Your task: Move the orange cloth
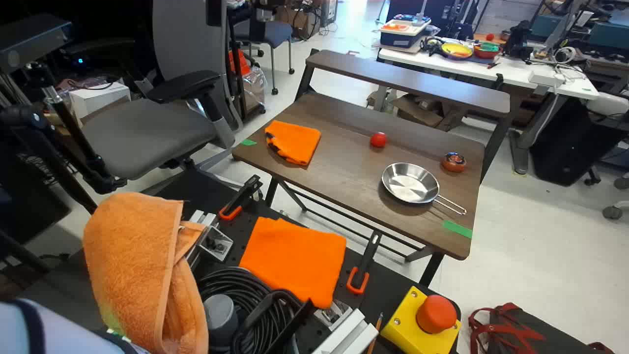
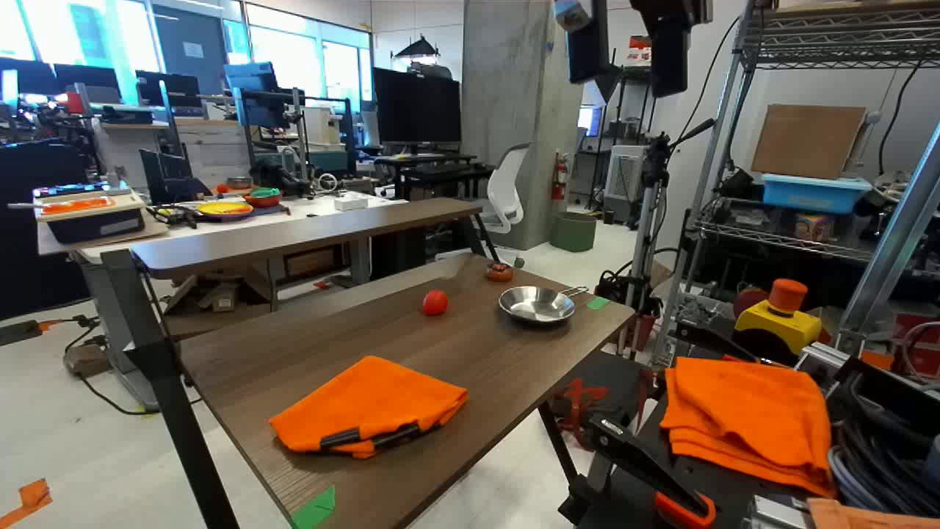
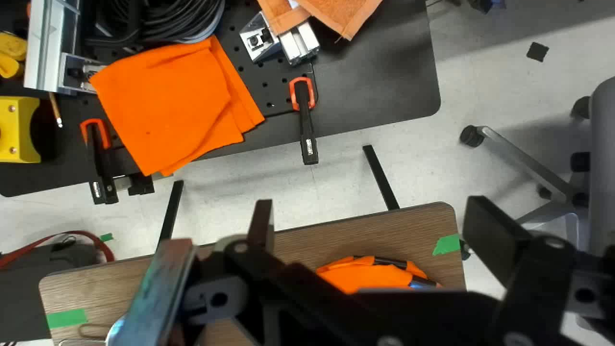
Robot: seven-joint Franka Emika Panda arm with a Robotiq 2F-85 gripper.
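The orange cloth [image 1: 295,140] lies folded, with black strips along one edge, near a corner of the brown table [image 1: 339,172]. In an exterior view the cloth [image 2: 367,404] lies flat, apart from the other things on the table. My gripper [image 3: 375,216] is open with its fingers wide apart and nothing between the tips. In the wrist view the cloth [image 3: 367,276] shows below the tips, its lower part hidden by the gripper body. In an exterior view the gripper [image 2: 626,82] hangs at the top edge, high and away from the cloth.
A metal pan [image 1: 411,183], a red ball [image 1: 378,139] and a small round orange-brown item [image 1: 454,162] stand on the table. A raised shelf [image 1: 408,78] runs along its far side. A larger orange sheet [image 1: 295,255], clamps [image 1: 363,263] and a yellow stop box [image 1: 417,324] lie on a black board.
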